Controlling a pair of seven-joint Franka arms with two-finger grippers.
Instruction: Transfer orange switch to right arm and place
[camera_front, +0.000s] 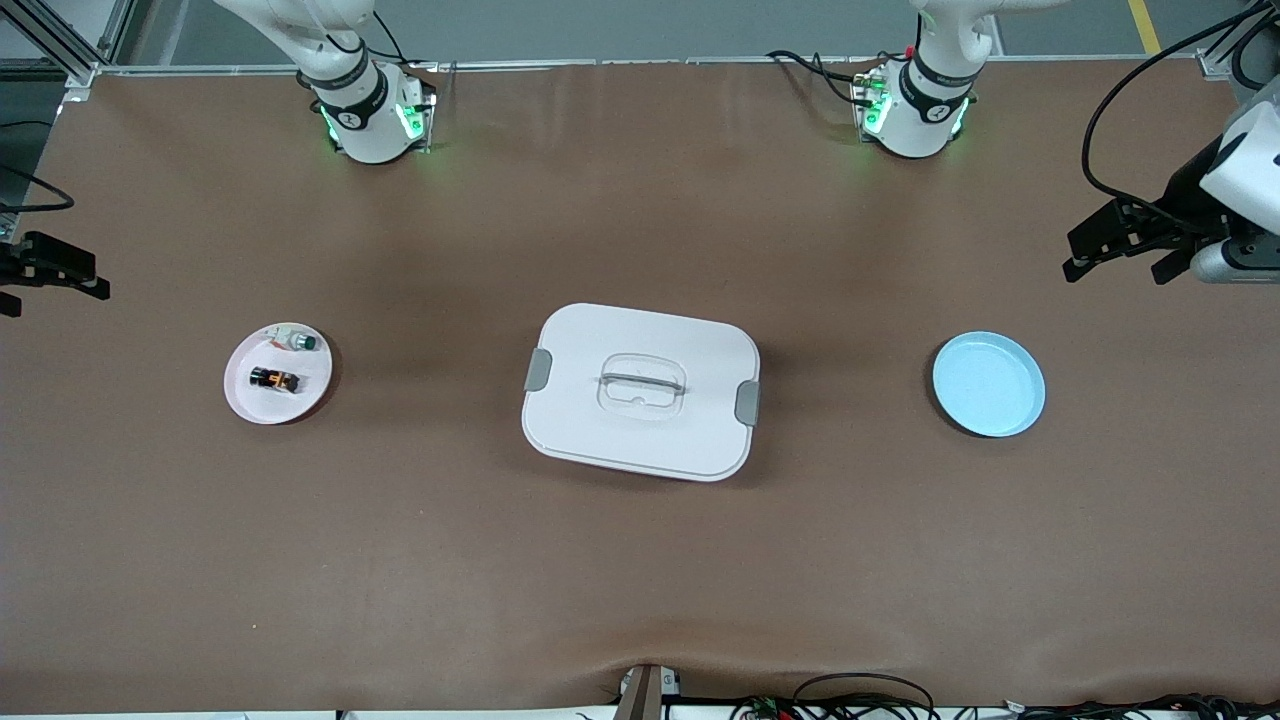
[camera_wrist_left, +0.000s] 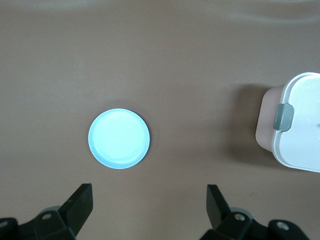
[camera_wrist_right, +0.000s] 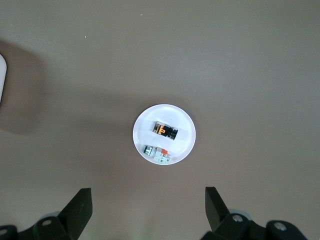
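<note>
Nearest the front camera lies the white lidded box (camera_front: 640, 392), flat on the brown counter (camera_front: 640, 560) about midway between the two arms' ends. Its lid has a clear recessed handle in the middle and a grey latch on each short side; one of those latches and a corner of the box also show in the left wrist view.

Toward the right arm's end of the counter sits a small white plate (camera_front: 240, 395). On it lies the orange switch (camera_front: 274, 379), a tiny black block with an amber part, resting on its side. Just beside it on the same plate, a little farther from the front camera, is a small white-silver piece with a green cap (camera_front: 293, 341); the two look apart from each other, though they are so small that I would not swear to the gap. The right wrist view shows both on that plate, the switch (camera_wrist_right: 165, 131) nearer the middle and the capped piece (camera_wrist_right: 157, 153) close to the rim.

Toward the left arm's end sits a pale blue plate (camera_front: 988, 384), well apart from the box.

At the edge of the counter by the white plate's end, the right gripper (camera_front: 45, 272) hangs in the air, jaws wide, holding nothing. At the blue plate's end the left gripper (camera_front: 1125, 250) does likewise, its jaws spread wide.
</note>
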